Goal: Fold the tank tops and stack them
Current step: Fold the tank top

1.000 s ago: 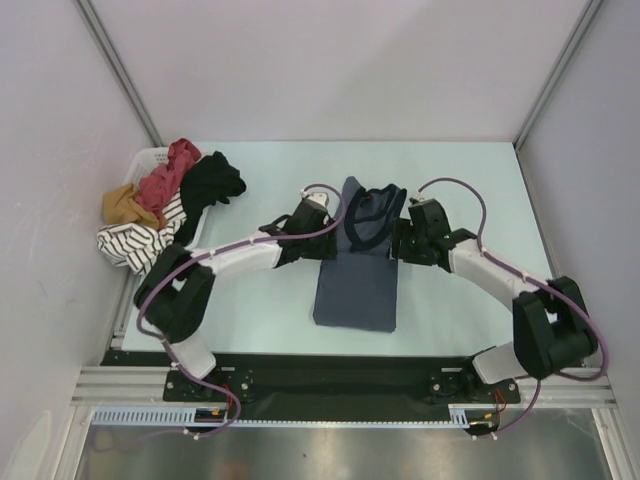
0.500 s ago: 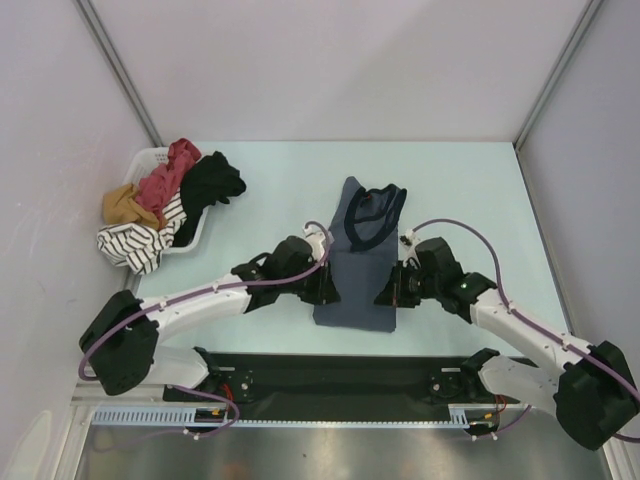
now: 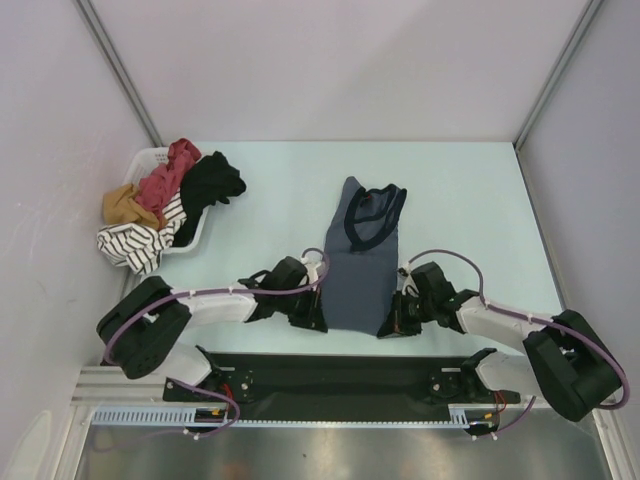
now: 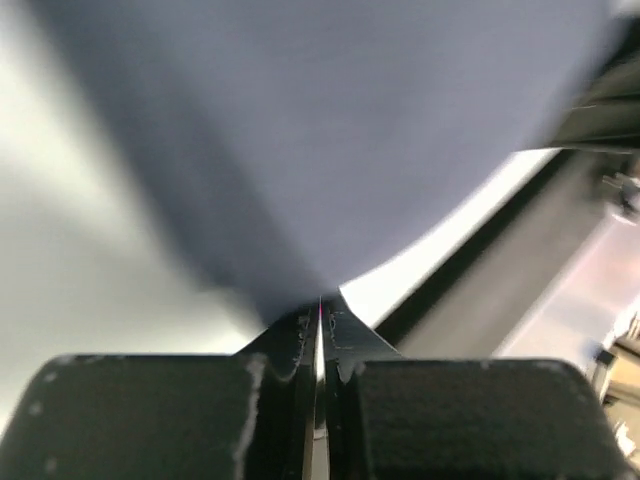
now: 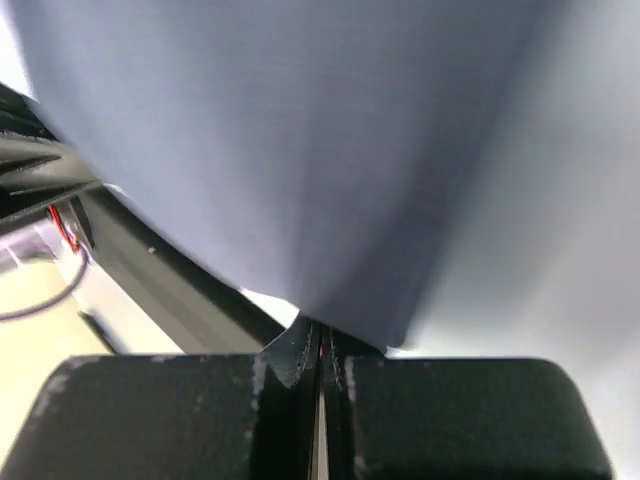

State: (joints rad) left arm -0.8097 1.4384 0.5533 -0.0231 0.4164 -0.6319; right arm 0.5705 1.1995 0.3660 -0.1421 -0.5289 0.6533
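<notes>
The slate blue-grey tank top [image 3: 360, 270] lies lengthwise on the table, neck with darker trim at the far end. My left gripper [image 3: 318, 318] is shut on its near left hem corner, and the cloth [image 4: 330, 150] fans out from the closed tips [image 4: 321, 305]. On the near right hem corner my right gripper [image 3: 390, 322] is shut too, with the fabric [image 5: 300, 150] rising from its tips [image 5: 322, 330]. The brick red tank top [image 3: 172, 172] lies crumpled on the pile in the basket at the far left.
A white basket [image 3: 150, 157] at the far left holds a black garment [image 3: 212, 183], a striped one [image 3: 135, 243] and a mustard one [image 3: 120, 203]. The black mounting rail [image 3: 340, 375] runs along the near table edge just in front of both grippers.
Both arms have pulled back from the top's middle to its near hem. Both grippers have gone from open to shut on the hem corners, and the hem now sits narrower.
</notes>
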